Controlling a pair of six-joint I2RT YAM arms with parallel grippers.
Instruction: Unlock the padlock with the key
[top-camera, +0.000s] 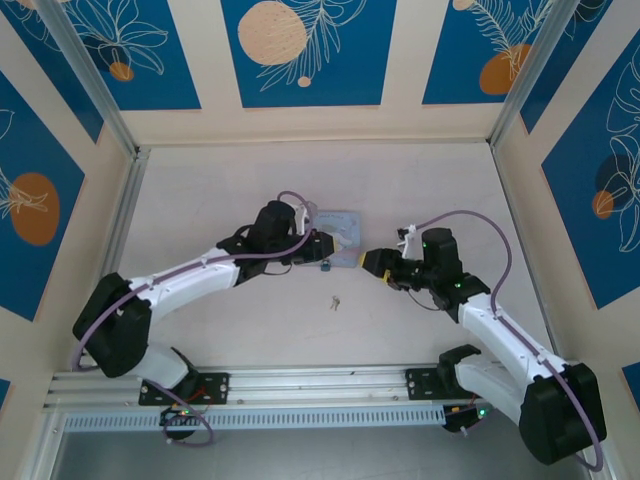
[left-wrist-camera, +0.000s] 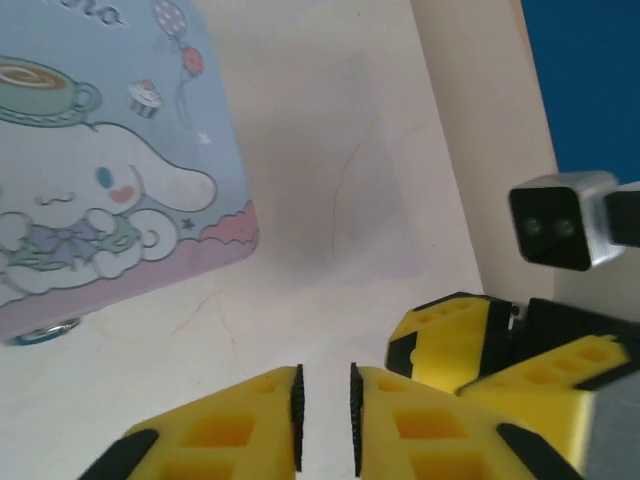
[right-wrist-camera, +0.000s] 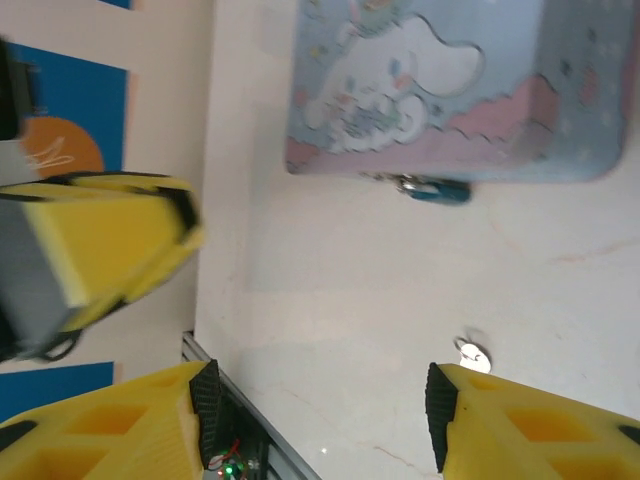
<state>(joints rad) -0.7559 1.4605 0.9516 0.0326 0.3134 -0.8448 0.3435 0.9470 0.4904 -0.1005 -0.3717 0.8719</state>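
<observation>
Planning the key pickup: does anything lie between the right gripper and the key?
Nothing visible does. The key lies just ahead of the open right gripper; the padlock and tin sit farther off, beyond it.

The padlock sits partly tucked under the tin, itself cut off at the right wrist view's top edge, and the key is too small to show its shape.

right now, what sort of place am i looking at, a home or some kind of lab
Most likely a robot test cell, not a home: a pale tabletop boxed in by blue leaf-printed wall panels, with two white-and-black robot arms bolted to a silvery aluminium rail.
</observation>
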